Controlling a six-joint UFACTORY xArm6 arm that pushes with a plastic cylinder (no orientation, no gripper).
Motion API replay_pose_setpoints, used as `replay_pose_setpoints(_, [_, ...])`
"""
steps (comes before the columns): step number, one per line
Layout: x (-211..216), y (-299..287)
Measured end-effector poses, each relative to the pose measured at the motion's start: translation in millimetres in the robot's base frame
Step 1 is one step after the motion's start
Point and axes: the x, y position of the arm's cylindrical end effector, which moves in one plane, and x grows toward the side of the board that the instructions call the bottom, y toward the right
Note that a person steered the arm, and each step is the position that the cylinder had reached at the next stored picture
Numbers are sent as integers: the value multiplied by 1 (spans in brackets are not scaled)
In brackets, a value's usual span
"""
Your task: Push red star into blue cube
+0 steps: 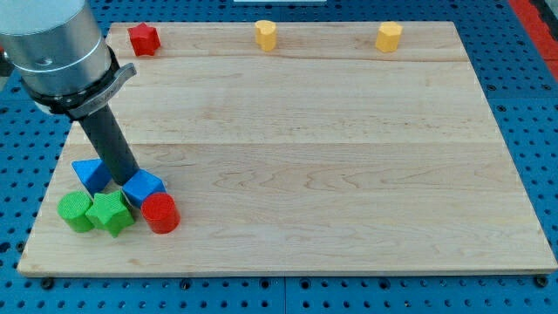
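Red star sat at the wooden board's top-left corner, well apart from the blue cube near the bottom left, my tip, a bare rod with no pincer, touched that cube among blue triangle, green blocks, red cylinder.

Lighting: bright, even, diffuse, seemingly from overhead. Wooden board uniformly lit, grain legible across its whole surface; no glare patches, no burnt-out highlights.

Shadows: soft and short. Faint dark edge beneath the red cylinder and green blocks just beside the tip (the tip's very end partly masked by the blue cube). Rod casts no distinct long shadow.

Focus: sharp throughout; far yellow blocks slightly softer. Metallic arm housing shows a mild sheen.

Distortion: board edges converge toward the view's top; no visible bowing.
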Motion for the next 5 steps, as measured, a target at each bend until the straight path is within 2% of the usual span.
replay_pose_setpoints(2, [-167, 91])
replay_pose_setpoints(3, [-216, 82])
replay_pose_setpoints(4, [-281, 50])
replay_pose_setpoints(5, [-308, 31])
